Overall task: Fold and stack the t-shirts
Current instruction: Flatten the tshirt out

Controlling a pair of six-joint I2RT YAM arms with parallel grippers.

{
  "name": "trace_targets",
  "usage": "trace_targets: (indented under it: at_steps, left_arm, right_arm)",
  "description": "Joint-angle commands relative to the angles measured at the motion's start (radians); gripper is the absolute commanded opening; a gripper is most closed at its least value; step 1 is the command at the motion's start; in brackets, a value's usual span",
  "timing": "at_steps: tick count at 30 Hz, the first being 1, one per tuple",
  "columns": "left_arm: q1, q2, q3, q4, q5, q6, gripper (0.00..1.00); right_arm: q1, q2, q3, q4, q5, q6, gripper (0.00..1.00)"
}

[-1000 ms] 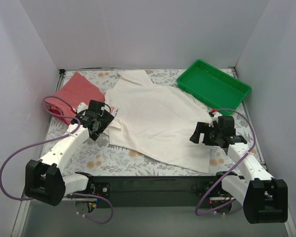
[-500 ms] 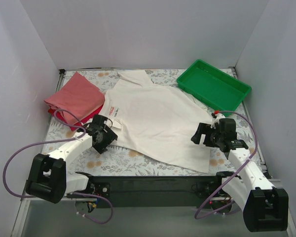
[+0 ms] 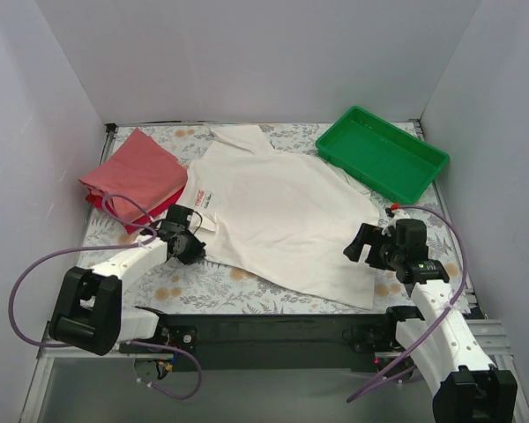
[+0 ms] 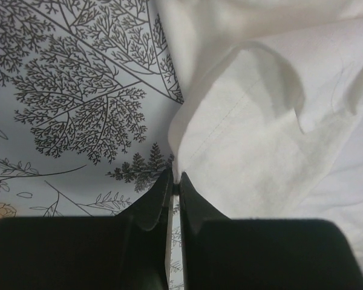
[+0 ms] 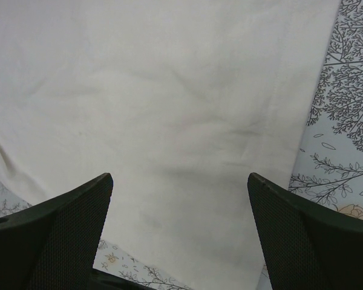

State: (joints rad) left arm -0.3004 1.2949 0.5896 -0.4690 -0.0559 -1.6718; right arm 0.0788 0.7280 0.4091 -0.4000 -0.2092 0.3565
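My left claw (image 4: 174,182) pinches the edge of the cream t-shirt (image 3: 282,216); my right claw (image 5: 180,178) gapes wide over its hem.

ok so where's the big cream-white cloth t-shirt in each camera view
top external: the cream-white cloth t-shirt lies spread across the middle of the picture.
left wrist: it is in the upper right of the frame, its edge pinched in the shut left gripper.
right wrist: it fills most of the frame, under the open right gripper.
shared landmark: the floral-print table cover borders the shirt in all three.
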Motion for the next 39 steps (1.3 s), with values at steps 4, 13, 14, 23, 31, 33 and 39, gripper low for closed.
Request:
trace_targets:
  at_steps: [4,13,14,23,31,33,39]
  left_arm:
    - [-0.002,-0.163,-0.051,-0.065,0.019,-0.017,0.00]
    - [-0.016,-0.360,-0.100,-0.189,0.041,-0.083,0.00]
    - [-0.017,-0.376,-0.099,-0.198,0.047,-0.085,0.00]
    - [-0.080,-0.568,-0.097,-0.338,0.103,-0.160,0.00]
    - [-0.201,-0.597,-0.097,-0.491,0.113,-0.296,0.00]
    - [-0.224,-0.612,-0.112,-0.506,0.126,-0.335,0.00]
    - [-0.246,-0.651,-0.109,-0.528,0.129,-0.364,0.00]
  right_arm:
    - [0.019,-0.051,-0.013,-0.097,-0.053,0.071,0.98]
    - [0.303,-0.058,0.045,-0.249,0.151,0.292,0.97]
    - [0.332,-0.050,0.048,-0.264,0.168,0.314,0.98]
    - [0.504,0.122,0.140,-0.289,0.301,0.371,0.98]
    - [0.506,0.194,0.215,-0.283,0.360,0.305,0.98]
    - [0.504,0.160,0.201,-0.283,0.341,0.302,0.98]
    - [0.503,0.061,0.166,-0.283,0.242,0.300,0.98]
